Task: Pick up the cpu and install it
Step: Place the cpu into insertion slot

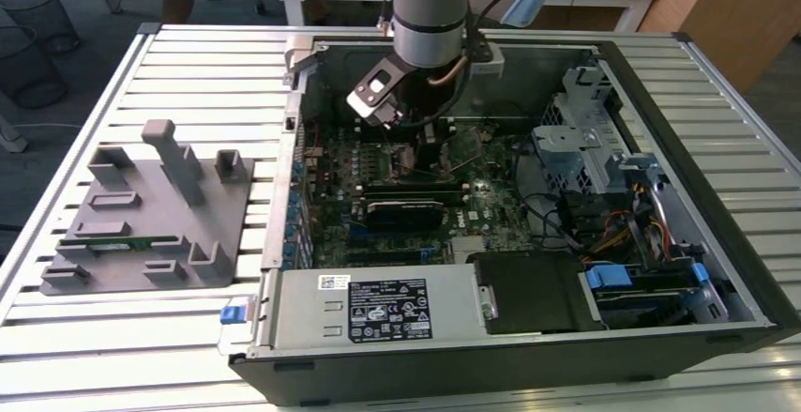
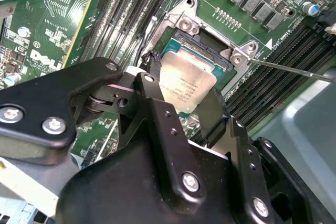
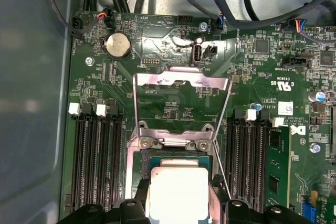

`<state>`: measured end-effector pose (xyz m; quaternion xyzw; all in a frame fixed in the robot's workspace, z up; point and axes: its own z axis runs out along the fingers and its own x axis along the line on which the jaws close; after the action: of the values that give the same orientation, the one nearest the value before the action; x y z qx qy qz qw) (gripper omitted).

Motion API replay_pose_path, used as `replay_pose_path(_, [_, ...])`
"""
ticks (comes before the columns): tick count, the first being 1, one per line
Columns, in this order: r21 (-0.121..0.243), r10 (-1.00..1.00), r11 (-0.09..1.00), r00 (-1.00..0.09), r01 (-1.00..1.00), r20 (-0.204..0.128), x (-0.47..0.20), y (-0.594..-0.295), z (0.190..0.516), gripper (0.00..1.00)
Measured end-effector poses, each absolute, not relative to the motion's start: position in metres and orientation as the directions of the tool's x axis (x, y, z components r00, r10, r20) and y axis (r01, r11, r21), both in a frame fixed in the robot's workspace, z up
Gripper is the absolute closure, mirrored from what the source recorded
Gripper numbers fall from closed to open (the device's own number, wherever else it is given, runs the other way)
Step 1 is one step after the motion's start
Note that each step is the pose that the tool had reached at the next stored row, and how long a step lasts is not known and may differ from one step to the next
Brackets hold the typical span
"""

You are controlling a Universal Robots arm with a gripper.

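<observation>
The cpu (image 2: 190, 78), a flat silver square chip, sits between my gripper's (image 2: 181, 91) black fingers (image 2: 152, 85), just above the open black socket (image 2: 206, 41) on the green motherboard (image 2: 58, 11). The first wrist view shows the cpu (image 3: 178, 190) over the socket's recess, with the gripper (image 3: 178, 205) shut on its two sides. The socket's metal load plate (image 3: 181, 83) stands flipped open and its thin lever (image 2: 294, 70) is swung out. In the exterior view the gripper (image 1: 430, 149) reaches down into the open computer case (image 1: 651, 243).
A memory stick (image 3: 275, 166) sits in a slot beside the socket, among empty slots (image 3: 97, 161). Cables (image 3: 231, 3) cross the board's far end. A grey fixture (image 1: 150, 215) on the exterior view's left holds a green memory stick (image 1: 126, 241). Drive cage (image 1: 588, 140) and power supply (image 1: 375, 309) crowd the case.
</observation>
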<state>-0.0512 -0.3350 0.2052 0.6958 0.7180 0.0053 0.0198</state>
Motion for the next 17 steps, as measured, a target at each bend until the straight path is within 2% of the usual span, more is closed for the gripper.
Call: replay_pose_path(17, [0.035,0.999,0.032,-0.031,0.999,-0.021,-0.0515,-0.3317,0.1993,0.47])
